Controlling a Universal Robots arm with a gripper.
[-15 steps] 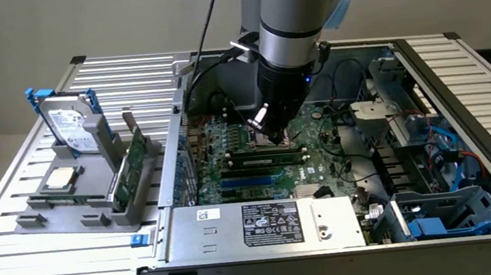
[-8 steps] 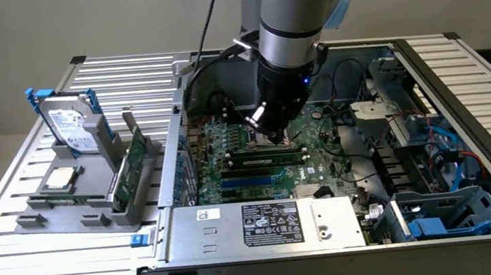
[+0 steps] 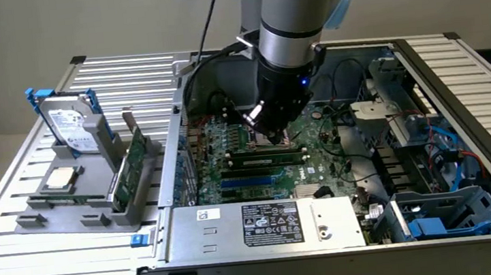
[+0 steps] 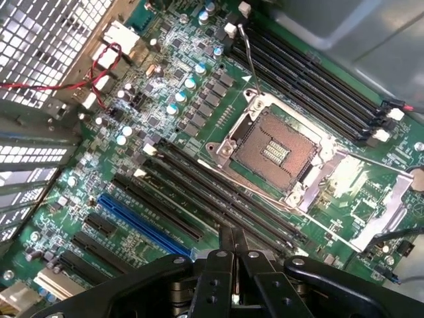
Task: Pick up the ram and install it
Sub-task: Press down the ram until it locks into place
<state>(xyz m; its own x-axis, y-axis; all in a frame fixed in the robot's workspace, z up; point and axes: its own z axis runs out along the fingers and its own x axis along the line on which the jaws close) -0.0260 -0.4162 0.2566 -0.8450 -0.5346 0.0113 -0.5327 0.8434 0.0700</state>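
Only the DELL logo on the motherboard can be read with any certainty. A black label [image 3: 273, 222] covers the top of the silver power supply [image 3: 264, 228], at about 6 o'clock in the exterior view; it carries rows of small print and certification-style marks, all too small to make out. A small white sticker [image 3: 208, 215] sits at that unit's corner, unreadable. The hard drive [image 3: 75, 124], at about 9 o'clock, bears a white label with illegible print. The motherboard [image 4: 165, 86] shows other tiny white markings, none legible.
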